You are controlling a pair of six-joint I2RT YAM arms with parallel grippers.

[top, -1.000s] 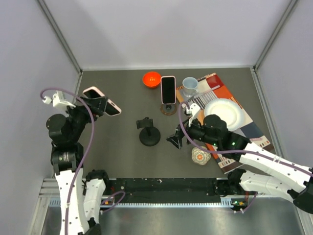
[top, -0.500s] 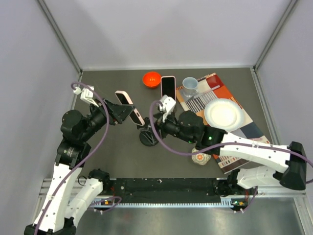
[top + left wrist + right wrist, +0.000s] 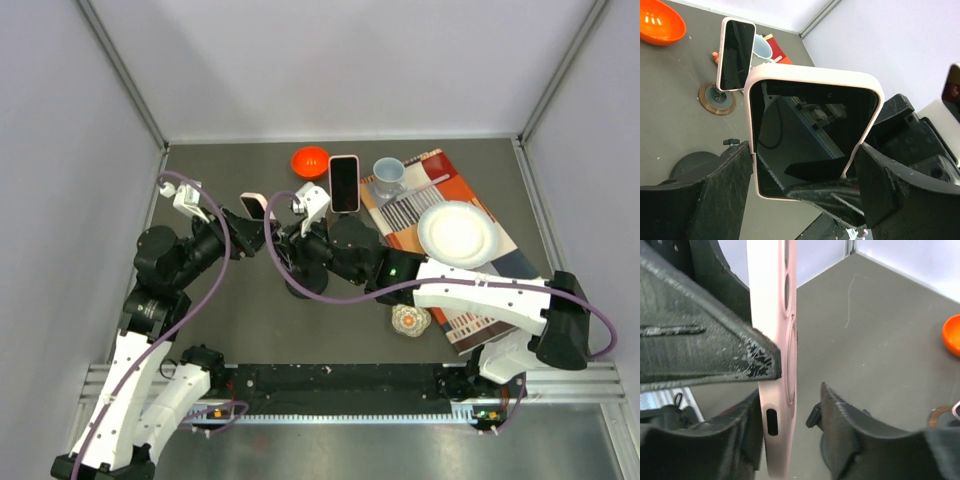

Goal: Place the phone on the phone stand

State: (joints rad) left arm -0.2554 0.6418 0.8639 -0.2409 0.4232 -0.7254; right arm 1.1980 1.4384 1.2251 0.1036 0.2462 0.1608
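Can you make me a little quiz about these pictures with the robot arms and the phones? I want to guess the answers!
1. True or false: the left gripper is holding the phone in the pink case.
2. What colour is the bowl at the back of the table? A) orange B) blue C) green
3. How many phones can you count in the top view?

Key: 1 true; 2 A; 3 two
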